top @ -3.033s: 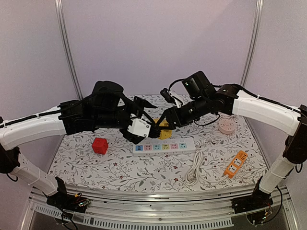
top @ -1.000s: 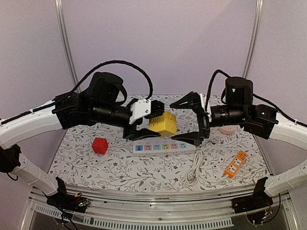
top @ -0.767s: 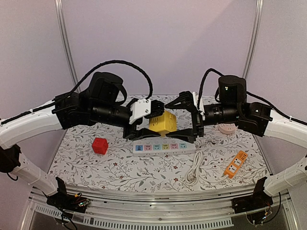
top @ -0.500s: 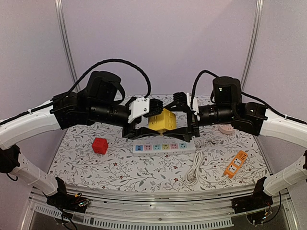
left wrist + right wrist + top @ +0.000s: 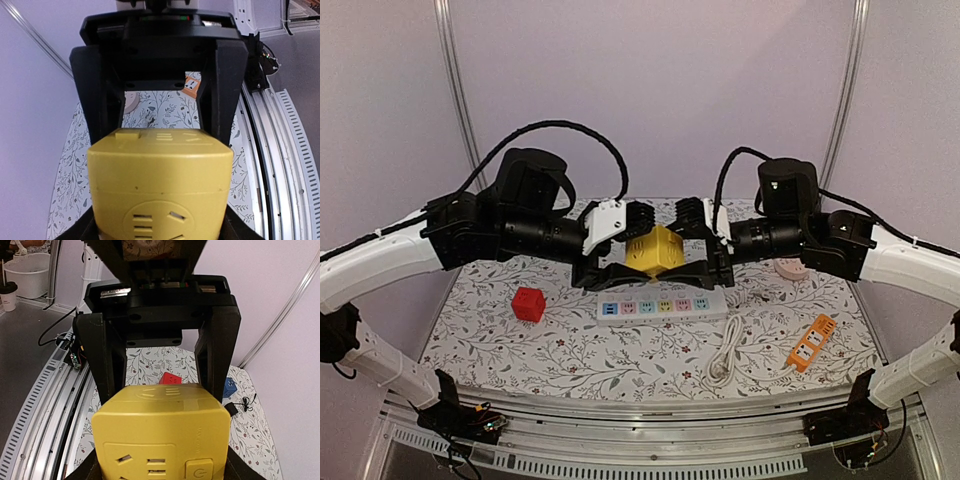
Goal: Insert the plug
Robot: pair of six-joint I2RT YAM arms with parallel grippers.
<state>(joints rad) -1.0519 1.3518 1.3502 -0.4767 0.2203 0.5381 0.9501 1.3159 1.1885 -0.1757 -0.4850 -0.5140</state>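
The left gripper is clamping the yellow cube socket in mid-air above the white power strip. The right gripper is pinching the cube's right side. Nothing is sitting in the strip's 5 outlets, so the insertion appears to be entirely ahead.

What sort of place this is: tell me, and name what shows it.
Probably a robot lab test cell: two arms bolted to a cloth-covered table, plain walls on metal posts, and power strips laid out for practice.
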